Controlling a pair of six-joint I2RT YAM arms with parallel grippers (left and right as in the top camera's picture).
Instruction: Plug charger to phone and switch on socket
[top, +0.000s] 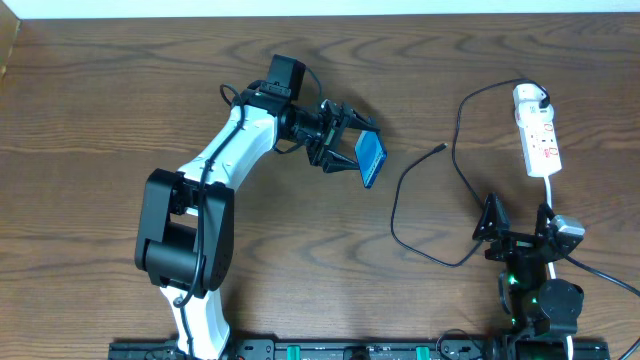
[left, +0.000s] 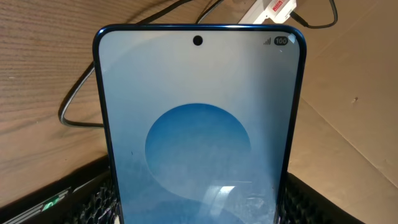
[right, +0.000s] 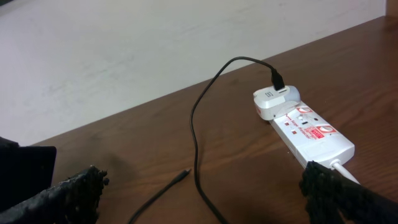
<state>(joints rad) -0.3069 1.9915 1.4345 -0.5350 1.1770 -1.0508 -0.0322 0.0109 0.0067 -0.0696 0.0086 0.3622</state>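
My left gripper (top: 348, 143) is shut on the phone (top: 371, 160) and holds it above the table, its blue screen tilted up. In the left wrist view the phone (left: 199, 124) fills the frame between the jaws (left: 199, 211). The charger's black cable (top: 458, 130) runs from a white plug (top: 530, 97) and loops over the table. Its connector tip (top: 442, 147) lies free to the right of the phone. The socket (top: 541, 142) lies at the far right. My right gripper (top: 519, 222) is open and empty, near the socket's white cord. The right wrist view shows the tip (right: 185, 172), the cable (right: 194, 124) and the socket (right: 309, 129) ahead of the jaws (right: 205, 205).
The table is dark wood (top: 120, 90). A pale wall strip (top: 320, 6) runs along the far edge. The white cord (top: 553, 192) leads from the socket towards the right arm's base. The cable's loop (top: 398, 225) lies between the two arms.
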